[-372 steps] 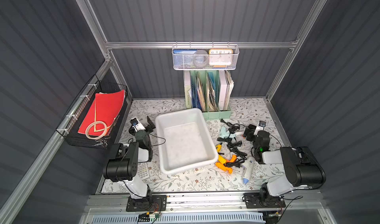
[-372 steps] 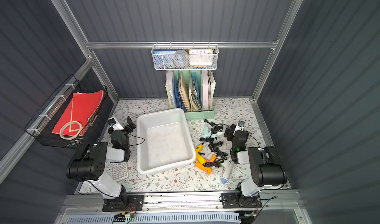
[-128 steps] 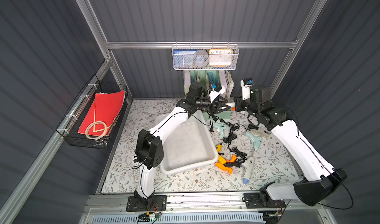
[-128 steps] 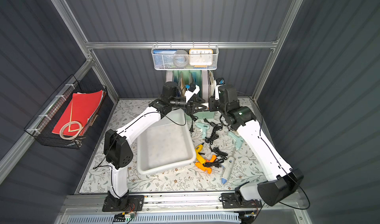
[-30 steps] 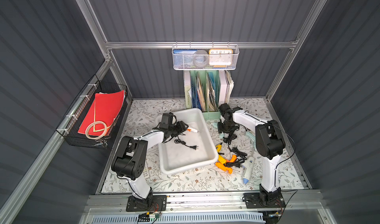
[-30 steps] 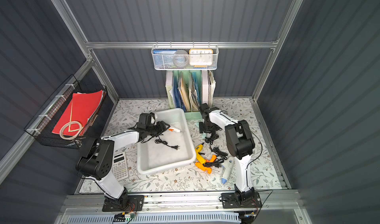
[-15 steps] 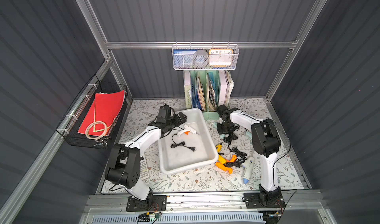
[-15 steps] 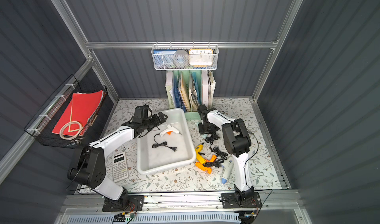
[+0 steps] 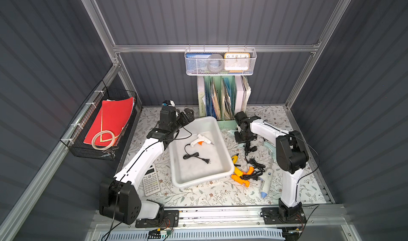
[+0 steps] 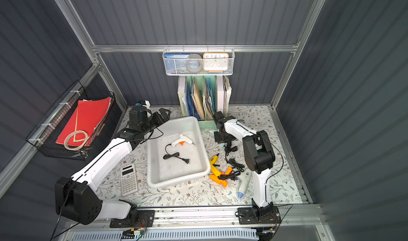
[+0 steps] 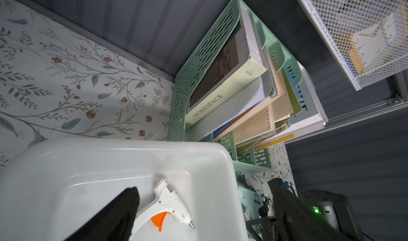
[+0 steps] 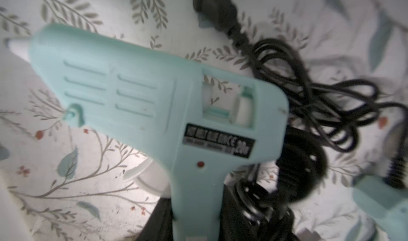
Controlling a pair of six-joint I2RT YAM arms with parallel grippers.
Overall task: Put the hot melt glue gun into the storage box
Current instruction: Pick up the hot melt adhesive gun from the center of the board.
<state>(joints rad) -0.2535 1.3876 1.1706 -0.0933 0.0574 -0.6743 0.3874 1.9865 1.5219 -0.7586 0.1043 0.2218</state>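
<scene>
Released the white hot melt glue gun with orange trigger [image 9: 199,139] into the large shallow white plastic storage box [image 9: 199,181], toward the far edge of the bench [image 9: 198,195]; left fingers [image 11: 119,213] since spread wide. Pinched right fingers [image 12: 160,222] onto the handle of a mint-green plastic glue gun [image 12: 154,109], apart a second ago.
</scene>
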